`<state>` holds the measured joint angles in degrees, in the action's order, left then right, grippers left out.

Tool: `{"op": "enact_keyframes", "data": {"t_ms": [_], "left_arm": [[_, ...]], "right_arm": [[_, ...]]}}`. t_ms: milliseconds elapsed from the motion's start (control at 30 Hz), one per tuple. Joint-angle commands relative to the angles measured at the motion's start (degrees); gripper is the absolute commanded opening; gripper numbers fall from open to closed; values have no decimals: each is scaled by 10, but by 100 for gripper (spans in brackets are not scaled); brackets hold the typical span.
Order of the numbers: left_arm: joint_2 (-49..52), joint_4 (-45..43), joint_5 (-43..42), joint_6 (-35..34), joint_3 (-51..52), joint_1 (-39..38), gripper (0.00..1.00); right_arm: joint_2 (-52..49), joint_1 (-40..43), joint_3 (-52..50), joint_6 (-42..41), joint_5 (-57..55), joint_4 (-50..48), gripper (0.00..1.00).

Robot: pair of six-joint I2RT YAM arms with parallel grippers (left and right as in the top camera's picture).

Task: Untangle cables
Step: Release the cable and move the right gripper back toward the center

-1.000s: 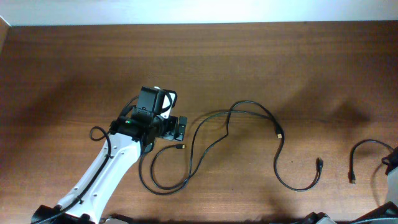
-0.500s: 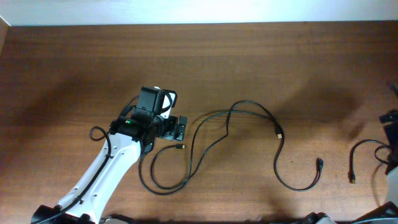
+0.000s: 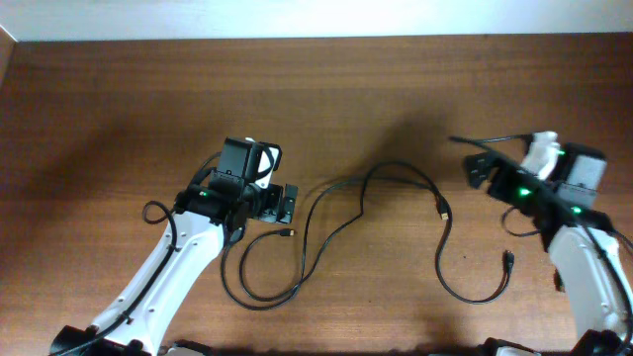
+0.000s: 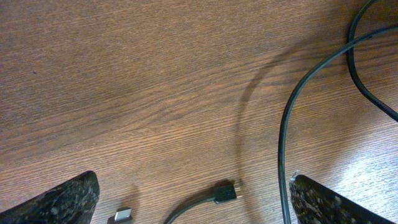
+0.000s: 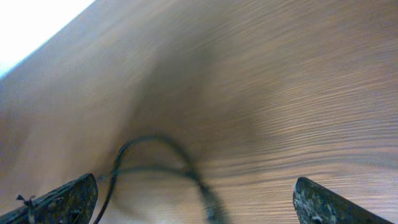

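Overhead, we judge the thin black cables [image 3: 400, 164] limp, probably best pinched near the gold-tipped plug [image 3: 288, 234]; left gripper [image 3: 281, 203] and right gripper [image 3: 478, 169] gape empty.

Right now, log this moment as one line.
left gripper: open, above cable plug | right gripper: open, empty | cables: crossed, ungripped

Looped cables [image 3: 444, 211] cross the surface [image 3: 346, 89] between left tool [image 3: 285, 203] and right tool [image 3: 478, 170]; the far strip is unobstructed.
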<state>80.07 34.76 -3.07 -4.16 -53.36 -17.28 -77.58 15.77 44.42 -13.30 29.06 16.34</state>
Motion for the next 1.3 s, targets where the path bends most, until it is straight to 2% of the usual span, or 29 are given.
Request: {"op": "enact_keyframes", "data": {"t_ms": [0,133,300,500,767,867,1033,1133,1267], "left_arm": [[2,0,-6,-6,-6,2,99],[2,0,-6,-6,-6,2,99],[2,0,-6,-6,-6,2,99],[2,0,-6,-6,-6,2,99],[2,0,-6,-6,-6,2,99],[2,0,-6,-6,-6,2,99],[2,0,-6,-6,-6,2,99],[2,0,-6,-6,-6,2,99],[2,0,-6,-6,-6,2,99]], "right_arm": [[-3,-83,9,8,9,16,100],[-12,-141,9,-54,-26,50,99],[-42,-211,9,-53,-26,55,99],[-92,-280,9,29,-28,25,99],[-123,-285,9,30,-32,10,99],[-123,-285,9,-12,-2,15,99],[-123,-285,9,-139,123,19,99],[-123,-285,9,-149,188,22,99],[-123,-297,9,-167,181,21,99]]}}
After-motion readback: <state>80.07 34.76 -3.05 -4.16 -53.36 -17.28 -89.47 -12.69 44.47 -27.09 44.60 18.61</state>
